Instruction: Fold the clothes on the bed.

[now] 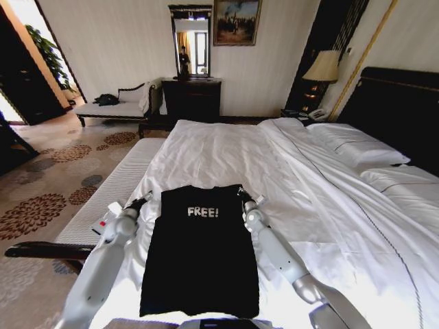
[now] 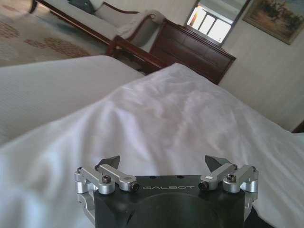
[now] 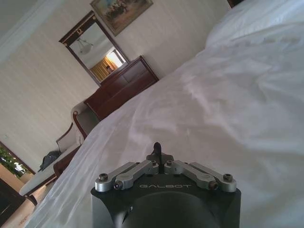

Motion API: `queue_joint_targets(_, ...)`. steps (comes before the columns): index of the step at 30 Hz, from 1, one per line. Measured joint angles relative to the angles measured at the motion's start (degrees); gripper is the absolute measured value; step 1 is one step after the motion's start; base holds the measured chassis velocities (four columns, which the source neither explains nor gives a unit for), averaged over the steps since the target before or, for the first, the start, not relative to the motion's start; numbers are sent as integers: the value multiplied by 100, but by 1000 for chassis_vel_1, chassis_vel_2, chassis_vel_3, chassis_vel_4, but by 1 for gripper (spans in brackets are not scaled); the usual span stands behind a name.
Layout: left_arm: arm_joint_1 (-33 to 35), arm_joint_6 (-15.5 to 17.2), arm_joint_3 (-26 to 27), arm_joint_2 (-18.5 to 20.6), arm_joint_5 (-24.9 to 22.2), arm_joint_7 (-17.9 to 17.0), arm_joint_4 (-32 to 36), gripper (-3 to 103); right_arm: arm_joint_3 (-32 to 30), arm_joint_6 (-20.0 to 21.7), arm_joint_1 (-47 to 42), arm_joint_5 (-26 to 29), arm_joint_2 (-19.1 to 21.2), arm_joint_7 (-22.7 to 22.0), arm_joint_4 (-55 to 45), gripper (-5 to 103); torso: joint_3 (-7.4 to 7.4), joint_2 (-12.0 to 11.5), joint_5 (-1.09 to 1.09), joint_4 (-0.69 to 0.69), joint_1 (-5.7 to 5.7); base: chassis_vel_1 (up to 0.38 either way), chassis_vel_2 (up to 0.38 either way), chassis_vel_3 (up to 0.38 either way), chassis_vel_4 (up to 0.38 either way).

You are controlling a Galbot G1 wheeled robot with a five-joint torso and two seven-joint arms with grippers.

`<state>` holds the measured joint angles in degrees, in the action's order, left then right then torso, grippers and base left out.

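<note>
T-shirt (image 1: 199,257), black w/ white "FREE!" print facing up, lies flat on the bed (image 1: 226,154) at the near edge, collar end pointing away from the robot. Its sleeves aren't visible — prob. tucked under, can't confirm. Bottom hem partly cut off by the robot's body at the frame's lower edge.

Left gripper (image 1: 142,200) sits at the shirt's top left corner, right gripper (image 1: 245,195) at the top right corner; both arms stretch fwd along either side of the shirt. From the head view the fingertips are too small to read.

Left wrist view: left gripper (image 2: 164,162) has its fingers spread wide apart, nothing between them, white sheet beyond. Shirt itself is out of that frame except for a black bit at the lower right corner.

Right wrist view: right gripper (image 3: 160,153) has its fingers brought together, tips meeting. A dark sliver stands at the tips; can't tell if it's shirt fabric or just the finger ends.

Bed's far pillows (image 1: 353,144) and headboard (image 1: 405,110) are partly cut off at the right.
</note>
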<state>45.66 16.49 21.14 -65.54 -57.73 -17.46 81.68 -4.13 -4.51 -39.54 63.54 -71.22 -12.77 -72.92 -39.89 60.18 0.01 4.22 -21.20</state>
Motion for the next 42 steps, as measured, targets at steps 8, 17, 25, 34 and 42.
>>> queue_joint_targets(8,-933,16,-482,-542,35,90,-1424,100,49,-3,-90,-57,257,-1,-188,0,0,0,0,-2,0,0,0,0,0)
queue_joint_targets(17,-1311,22,-625,-1059,186,260,-2187,103,23,-3,-153,-188,120,14,-176,0,0,0,0,-3,0,0,0,0,0)
queue_joint_targets(25,-1280,-43,-468,-1206,263,297,-2264,80,-57,-3,-279,-222,160,2,-302,0,1,1,-2,-2,0,0,0,0,0)
queue_joint_targets(34,-1193,-109,-358,-1175,288,301,-2237,52,-49,-12,-314,-308,125,-11,-300,0,0,1,-2,-2,1,0,0,0,0)
queue_joint_targets(42,-1207,-122,-289,-1060,273,287,-2191,19,-52,-36,-299,-341,136,-43,-270,0,0,1,-2,-2,0,0,0,0,0)
